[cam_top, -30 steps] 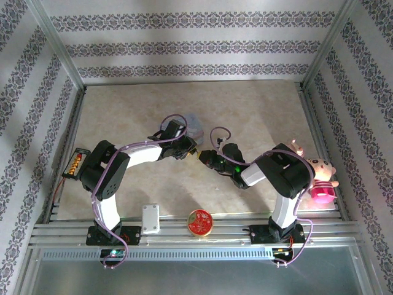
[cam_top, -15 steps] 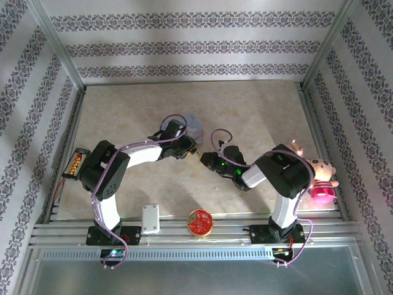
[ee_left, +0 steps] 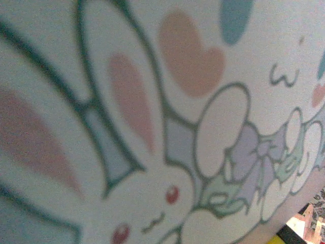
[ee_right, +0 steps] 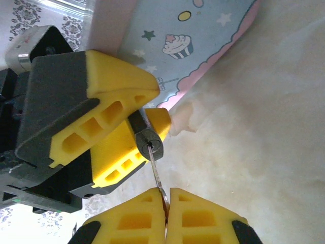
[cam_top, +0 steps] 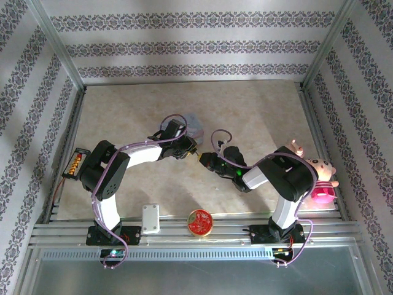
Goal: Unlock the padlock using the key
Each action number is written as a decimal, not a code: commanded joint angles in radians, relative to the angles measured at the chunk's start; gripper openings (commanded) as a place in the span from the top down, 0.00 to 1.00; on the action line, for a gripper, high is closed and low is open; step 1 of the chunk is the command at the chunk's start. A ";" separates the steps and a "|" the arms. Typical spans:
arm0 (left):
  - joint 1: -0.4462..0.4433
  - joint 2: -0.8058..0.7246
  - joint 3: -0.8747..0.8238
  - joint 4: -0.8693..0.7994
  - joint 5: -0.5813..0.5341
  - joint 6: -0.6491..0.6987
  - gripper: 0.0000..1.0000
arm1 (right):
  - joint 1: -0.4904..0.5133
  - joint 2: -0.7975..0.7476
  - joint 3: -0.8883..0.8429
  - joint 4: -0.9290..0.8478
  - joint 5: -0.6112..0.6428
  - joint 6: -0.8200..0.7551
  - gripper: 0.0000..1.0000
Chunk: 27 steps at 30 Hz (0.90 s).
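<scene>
While the left arm [cam_top: 144, 153] had kept its pose over the last second, the right arm [cam_top: 270, 173] had stretched a touch further left. Its elbow had sunk slightly, and the right gripper [cam_top: 206, 160] had crept closer to the left gripper [cam_top: 191, 148].

From where I stood I counted one table [cam_top: 123, 117] and two arms. There was one pale blue tin [cam_top: 196, 125] and one pink plush [cam_top: 319, 178] against the right rail. One white box [cam_top: 150, 218] and one red disc [cam_top: 199, 222] lay by the near edge. Last came one padlock [ee_right: 148, 141] and one key [ee_right: 156, 174].

The tin's bunny print sat close and blurred before the left wrist camera.

The left gripper was clenched on the padlock near mid-table, just beside the tin's corner, with the keyhole end turned toward the right gripper. The right gripper was pinched tight on the key's bow, and the thin blade ran from its pads into the keyhole. That put the padlock just beyond the right fingertips, between the two grippers and joined to the right one by the key alone.
</scene>
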 commanded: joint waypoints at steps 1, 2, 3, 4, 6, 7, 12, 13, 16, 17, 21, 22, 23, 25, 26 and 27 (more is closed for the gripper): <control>-0.002 0.000 0.000 0.021 0.037 -0.044 1.00 | 0.011 -0.023 0.017 -0.002 0.017 -0.015 1.00; -0.001 0.000 -0.002 0.021 0.038 -0.045 1.00 | 0.011 -0.021 0.020 -0.003 0.017 -0.016 1.00; -0.001 0.001 -0.002 0.023 0.038 -0.045 1.00 | 0.010 -0.020 0.021 -0.002 0.017 -0.016 1.00; -0.001 0.001 -0.005 0.025 0.038 -0.047 1.00 | 0.011 -0.018 0.022 -0.002 0.017 -0.013 1.00; -0.001 0.003 -0.007 0.031 0.041 -0.050 1.00 | 0.010 -0.012 0.028 -0.004 0.015 -0.013 1.00; 0.000 0.003 -0.006 0.032 0.042 -0.050 1.00 | 0.011 -0.008 0.031 -0.004 0.012 -0.011 1.00; 0.000 0.006 -0.004 0.032 0.047 -0.048 1.00 | 0.013 0.004 0.042 -0.001 0.009 -0.010 1.00; 0.001 0.007 -0.004 0.034 0.047 -0.049 1.00 | 0.012 0.006 0.045 -0.002 0.009 -0.010 1.00; 0.001 0.008 -0.005 0.039 0.050 -0.051 1.00 | 0.013 0.011 0.052 -0.002 0.008 -0.010 1.00; 0.000 0.009 -0.004 0.039 0.050 -0.050 1.00 | 0.013 0.014 0.055 -0.002 0.006 -0.009 1.00; 0.001 0.009 -0.003 0.041 0.051 -0.050 1.00 | 0.014 0.021 0.063 -0.006 0.005 -0.008 1.00; 0.001 0.010 -0.002 0.039 0.053 -0.050 1.00 | 0.014 0.024 0.064 -0.004 0.005 -0.007 1.00; 0.000 0.010 -0.003 0.040 0.053 -0.050 1.00 | 0.014 0.027 0.064 -0.004 0.005 -0.005 1.00; 0.002 0.009 -0.003 0.041 0.054 -0.050 1.00 | 0.014 0.033 0.067 -0.004 0.002 -0.001 1.00; 0.002 0.010 -0.005 0.041 0.054 -0.050 1.00 | 0.014 0.036 0.068 -0.003 0.000 0.000 1.00; 0.001 0.010 -0.006 0.043 0.054 -0.050 1.00 | 0.016 0.038 0.068 -0.002 0.000 0.001 1.00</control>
